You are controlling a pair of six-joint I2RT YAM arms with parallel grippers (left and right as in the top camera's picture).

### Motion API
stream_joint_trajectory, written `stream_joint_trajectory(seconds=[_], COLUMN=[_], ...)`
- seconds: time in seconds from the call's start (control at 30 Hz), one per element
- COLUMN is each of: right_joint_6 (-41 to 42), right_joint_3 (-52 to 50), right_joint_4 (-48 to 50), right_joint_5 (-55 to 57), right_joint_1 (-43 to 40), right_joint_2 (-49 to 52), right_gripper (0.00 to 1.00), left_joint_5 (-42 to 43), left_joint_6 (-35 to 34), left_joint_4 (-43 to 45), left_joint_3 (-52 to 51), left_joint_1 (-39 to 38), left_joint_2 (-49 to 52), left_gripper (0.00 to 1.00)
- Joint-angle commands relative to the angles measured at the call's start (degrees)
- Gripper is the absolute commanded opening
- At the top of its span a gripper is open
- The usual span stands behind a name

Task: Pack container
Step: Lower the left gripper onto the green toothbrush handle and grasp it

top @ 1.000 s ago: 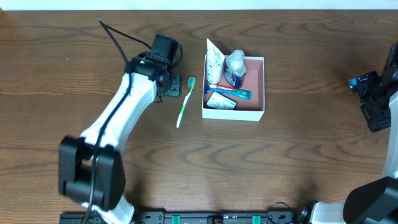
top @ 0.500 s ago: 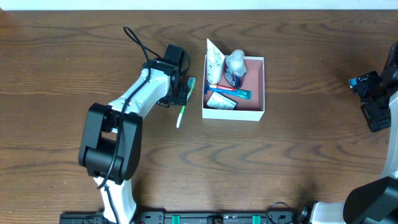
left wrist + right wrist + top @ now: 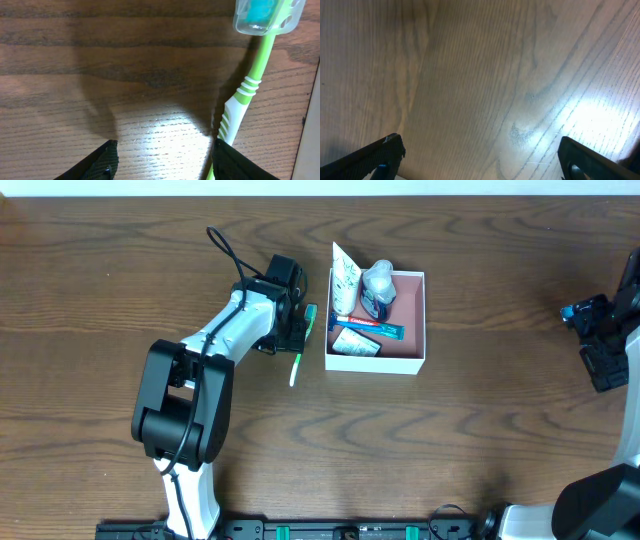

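Left jaws crept closer to the toothbrush (image 3: 250, 85) (they and right jaws stand spread).

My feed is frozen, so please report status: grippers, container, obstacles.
Left gripper open, low beside toothbrush. Right gripper open, far from Container. Container part-packed, toothbrush outside it. Nothing blocking seen.

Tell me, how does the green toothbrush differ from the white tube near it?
The green toothbrush lies flat on the table, just outside the container; the white tube sits inside it, one end poking past the rim. The toothbrush is thin, green and white, its head capped; the tube is broad and mostly white. The open left gripper is right at the toothbrush; no gripper is near the tube. Both are toiletries.
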Motion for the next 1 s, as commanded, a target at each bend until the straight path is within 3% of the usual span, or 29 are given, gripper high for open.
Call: stream_joint_trajectory(seconds=[0.0,0.7,0.97], right_joint_6=[0.72,0.72,0.72], right_joint_3=[0.00,0.00,0.00], right_joint_4=[-0.17,-0.17,-0.17], right_joint_5=[0.63,0.63,0.63], right_joint_1=[-0.55,-0.55,-0.55], right_joint_2=[0.28,0.28,0.28], right_gripper=[0.99,0.99,0.99], left_joint_5=[0.42,0.66,7.26], left_joint_6=[0.94,0.92,2.69], left_joint_4=[0.07,3.91,2.89], left_joint_3=[-0.20,0.37,0.37], left_joint_1=[-0.02,1.86,1.86], left_joint_2=[0.74,-0.76,-4.44], left_gripper=[0.61,0.59,0.58])
